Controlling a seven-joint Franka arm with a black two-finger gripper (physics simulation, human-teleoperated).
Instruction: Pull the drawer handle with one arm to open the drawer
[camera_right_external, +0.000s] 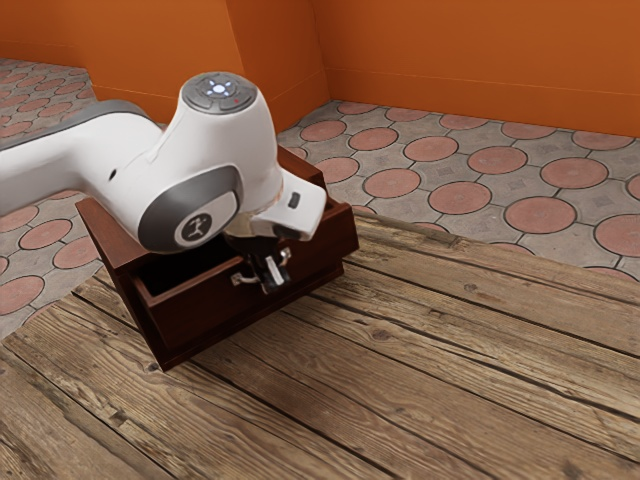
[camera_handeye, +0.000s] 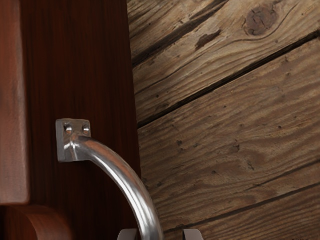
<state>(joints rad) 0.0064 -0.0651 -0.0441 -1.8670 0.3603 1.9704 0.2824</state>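
Note:
A dark red-brown wooden drawer (camera_right_external: 215, 305) stands pulled out from its cabinet (camera_right_external: 318, 200) on the plank table, and its hollow inside (camera_right_external: 150, 282) shows on the exterior view's left. A curved silver handle (camera_handeye: 117, 172) is screwed to the drawer front (camera_handeye: 75, 65). My gripper (camera_right_external: 262, 276) reaches down in front of that drawer face, with the white hand above hiding most of it. In the wrist view the handle's arc runs down between my two fingertips (camera_handeye: 128, 234), which stand close on either side of it. My gripper (camera_handeye: 160, 235) is open around the handle.
The weathered plank table (camera_right_external: 430, 360) stretches to the exterior view's right and front. Beyond it lie a floor of round red tiles (camera_right_external: 480, 170) and orange walls (camera_right_external: 450, 40). My white arm (camera_right_external: 90, 170) comes in from the left over the cabinet.

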